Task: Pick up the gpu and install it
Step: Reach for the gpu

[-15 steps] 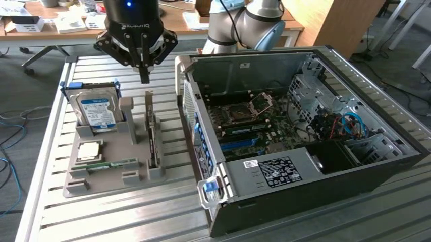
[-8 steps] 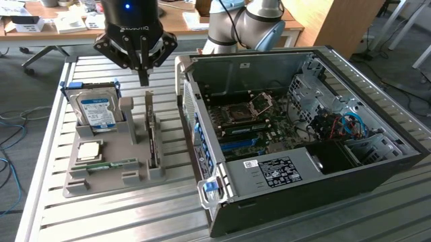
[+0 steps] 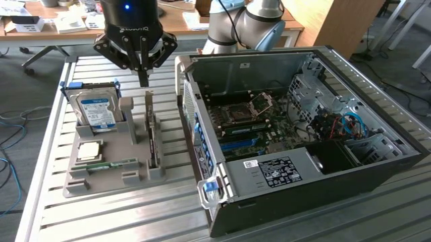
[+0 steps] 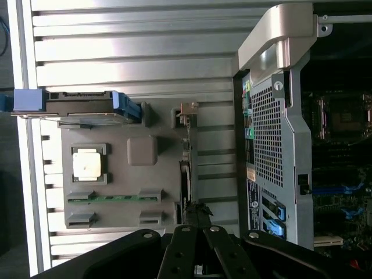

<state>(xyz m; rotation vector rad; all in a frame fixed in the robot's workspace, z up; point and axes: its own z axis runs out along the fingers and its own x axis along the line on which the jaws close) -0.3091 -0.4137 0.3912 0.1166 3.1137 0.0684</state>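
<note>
Black tool (image 3: 143, 82), closed, upright over gpu (image 3: 153, 132)

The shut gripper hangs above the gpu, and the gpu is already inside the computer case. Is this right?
No. The gpu is not in the case; it stands on edge in the grey tray beside it, as the exterior view shows. The shut gripper does hang above it.

The gpu (image 3: 152, 136) stands on the tray (image 3: 108, 185) between hard drive (image 3: 96, 112) and computer case (image 3: 303, 171) (case beside the tray)
</note>
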